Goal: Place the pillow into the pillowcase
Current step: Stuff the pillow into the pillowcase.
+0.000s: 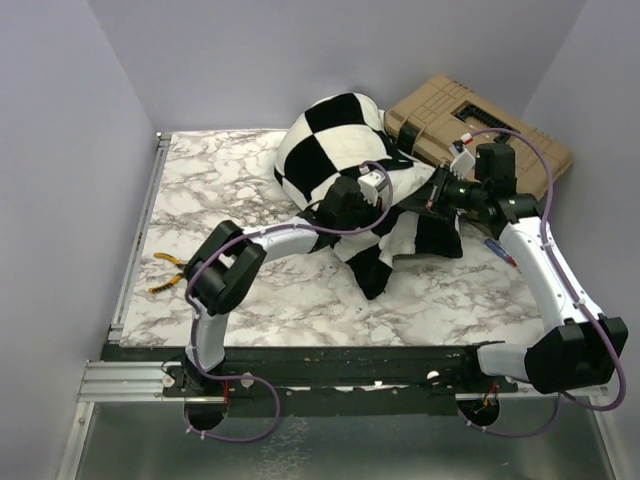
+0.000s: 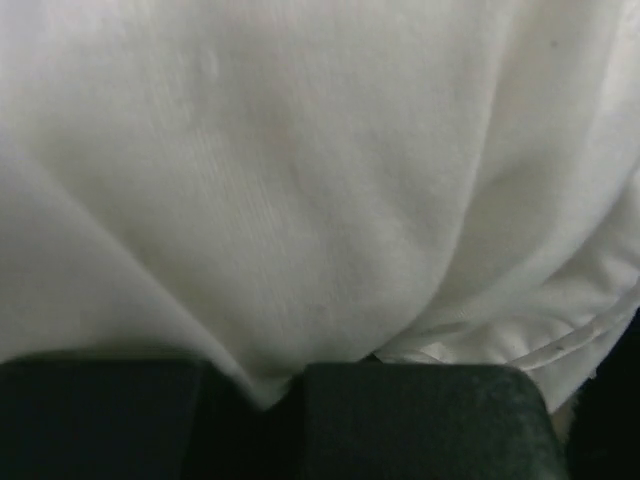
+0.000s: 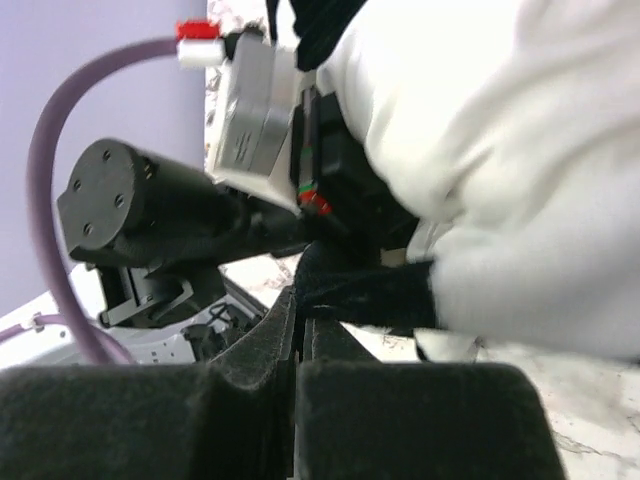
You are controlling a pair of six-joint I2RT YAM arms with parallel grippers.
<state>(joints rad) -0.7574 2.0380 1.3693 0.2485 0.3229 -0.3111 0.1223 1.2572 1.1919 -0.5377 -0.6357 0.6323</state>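
Note:
The checked pillowcase bulges at the back middle of the table, and its loose end trails toward me. White cloth of the pillow fills the left wrist view. My left gripper is shut with a fold of that cloth pinched between its pads. From above, this gripper is pressed into the bundle's near right side. My right gripper faces it from the right. In its own view, the right gripper is shut on a black edge of the pillowcase, beside the puffy white pillow.
A tan hard case lies at the back right, touching the bundle. Yellow-handled pliers lie near the left edge of the marble table. Walls close in the left, back and right sides.

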